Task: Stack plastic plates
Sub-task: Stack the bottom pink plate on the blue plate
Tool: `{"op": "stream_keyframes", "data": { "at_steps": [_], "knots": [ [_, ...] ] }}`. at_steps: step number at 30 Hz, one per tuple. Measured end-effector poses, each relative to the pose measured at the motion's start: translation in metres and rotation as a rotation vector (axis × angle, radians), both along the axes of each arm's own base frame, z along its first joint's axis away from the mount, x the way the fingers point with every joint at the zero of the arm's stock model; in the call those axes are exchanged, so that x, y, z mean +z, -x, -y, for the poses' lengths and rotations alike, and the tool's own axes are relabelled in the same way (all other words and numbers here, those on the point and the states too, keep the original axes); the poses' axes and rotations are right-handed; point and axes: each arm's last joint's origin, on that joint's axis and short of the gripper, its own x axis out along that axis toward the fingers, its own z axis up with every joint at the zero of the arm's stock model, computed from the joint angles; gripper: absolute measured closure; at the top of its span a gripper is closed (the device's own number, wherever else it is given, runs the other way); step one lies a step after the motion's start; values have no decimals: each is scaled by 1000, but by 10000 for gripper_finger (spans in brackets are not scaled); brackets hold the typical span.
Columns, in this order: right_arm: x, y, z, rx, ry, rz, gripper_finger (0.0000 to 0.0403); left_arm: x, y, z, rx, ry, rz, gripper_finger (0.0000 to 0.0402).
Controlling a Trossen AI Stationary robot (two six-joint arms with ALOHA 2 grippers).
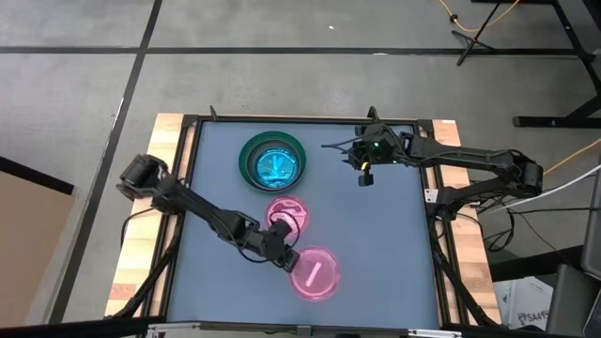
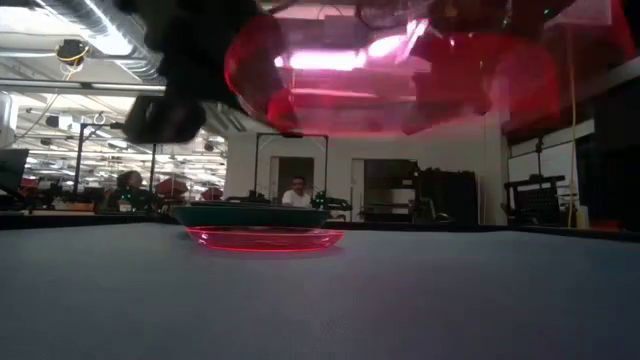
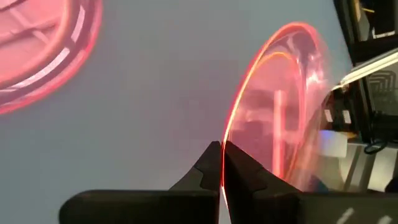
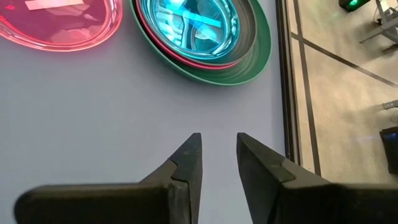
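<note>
Translucent pink plastic is what I have in the left tool [image 3: 221, 163]: its fingers are closed on the rim of one pink plate [image 3: 283, 106], held tilted and clear of the tabletop [image 1: 376, 244] near its front edge. I find the stack already started at the back of the tabletop: the large green plate [image 1: 273, 161] carries cyan plates [image 4: 193, 28], with what looks like a pink rim showing between them in the right wrist view; I cannot count the layers. One further translucent pink plate [image 1: 285, 213] lies flat between the stack and the lifted plate. The right tool [image 4: 217, 149] hovers beside the stack, fingers parted and holding nothing. My judgement: the task is well advanced; the lifted plate and the flat one remain to be added.
</note>
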Motion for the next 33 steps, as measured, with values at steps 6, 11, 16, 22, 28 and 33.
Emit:
{"op": "stream_keyframes", "data": {
  "at_steps": [6,11,16,22,28,33],
  "knots": [
    [0,0,0,-1,0,1,311,37,19,-19,25,-2,-7,401],
    [0,0,0,0,0,0,311,68,39,-49,39,-63,-21,401],
    [0,0,0,0,-2,-4,311,92,57,-83,73,-123,-19,401],
    [0,0,0,-1,-1,-2,311,106,73,-125,133,-204,-31,401],
    [0,0,0,-1,0,-1,311,107,78,-168,130,-246,-67,402],
    [0,0,0,-1,0,-1,311,106,85,-201,147,-258,-89,401]
  ]
}}
